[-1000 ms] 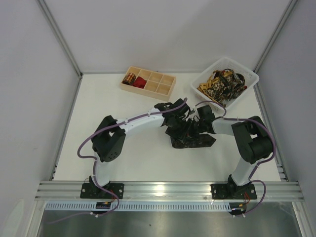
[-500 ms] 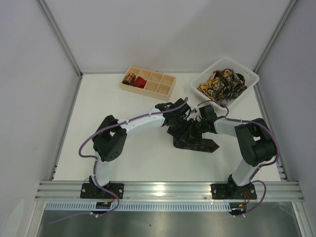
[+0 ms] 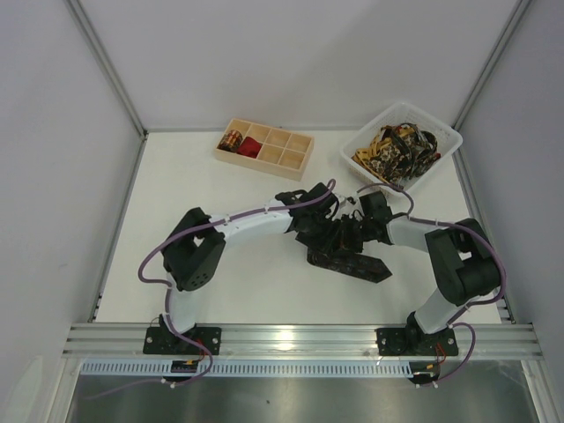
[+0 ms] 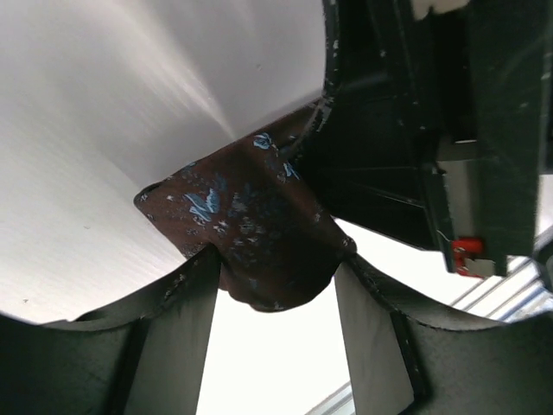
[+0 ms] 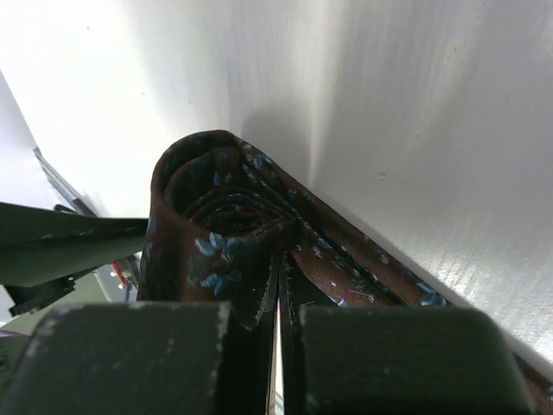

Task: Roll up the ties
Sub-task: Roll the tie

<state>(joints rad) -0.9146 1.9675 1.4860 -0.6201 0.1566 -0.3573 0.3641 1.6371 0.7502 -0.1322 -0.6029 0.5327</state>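
The right gripper was closed to a hairline slit, nipping a layer of the tie at the near edge of its roll; the roll showed several turns, dark brown with small blue marks, and stood against the white table; from it the unrolled cloth ran off along the table to the lower right of the right wrist view.

The left gripper stood wider; its fingers were set one against each side of the same roll, holding it across its width; the cloth filled the gap between them and touched both; the black body of the right gripper loomed close behind the roll in the left wrist view.

From above, the two grippers met head to head a little right of the table's middle, the left arm reaching in from the left and the right arm from the right; the roll itself was hidden under them; the loose length of the tie lay flat on the table just on the near side of the grippers, slanting toward the right arm.

Well apart, at the far side of the table and left of the grippers, lay a wooden tray; a gold-and-black coil sat in its far-left compartment, and a red coil in the compartment just beside it to the right; in the far right corner stood a white basket, heaped with gold-and-black ties.
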